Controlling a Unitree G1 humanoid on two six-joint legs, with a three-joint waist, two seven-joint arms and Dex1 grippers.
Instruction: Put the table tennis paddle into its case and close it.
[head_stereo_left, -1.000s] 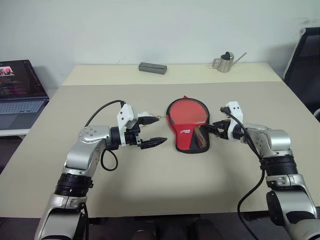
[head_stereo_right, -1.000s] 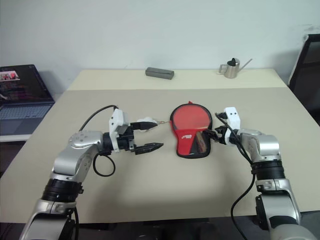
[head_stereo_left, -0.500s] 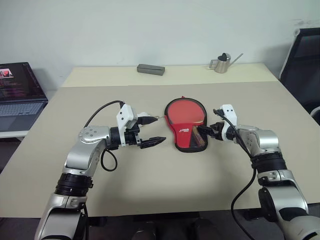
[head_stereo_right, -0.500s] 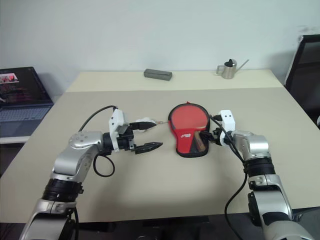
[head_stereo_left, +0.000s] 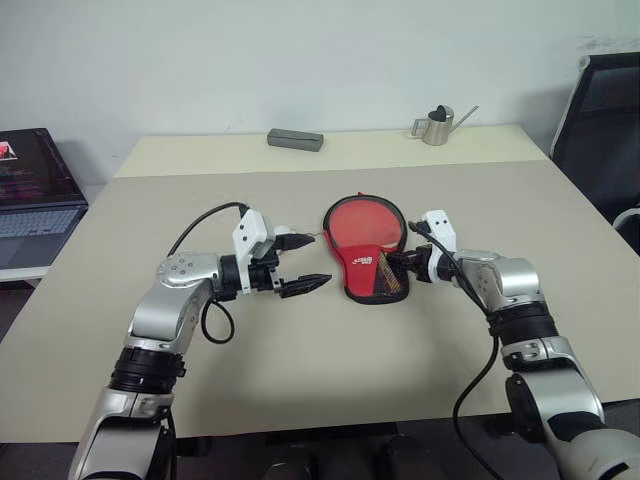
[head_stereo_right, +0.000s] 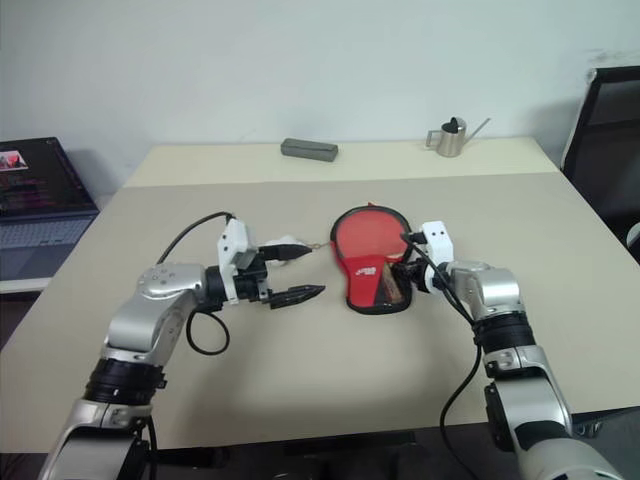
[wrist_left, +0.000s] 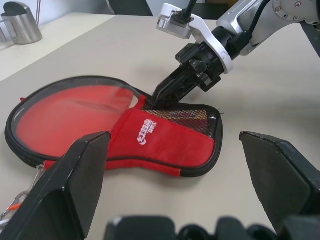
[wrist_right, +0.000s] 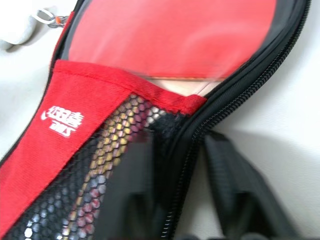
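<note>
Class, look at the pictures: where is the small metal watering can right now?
In the left eye view the metal watering can stands at the table's far edge on the robot's right, well beyond the case and right of the grey block.

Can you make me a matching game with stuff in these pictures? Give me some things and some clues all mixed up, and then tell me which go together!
Things:
1. the table tennis paddle
2. the left gripper
3. the small metal watering can
4. the grey block

Clues:
A. far edge of the table, toward the robot's right
B. lying inside the case
C. open, beside the case
D. far edge of the table, nearer the middle

Pairs: 1-B, 2-C, 3-A, 4-D
</note>
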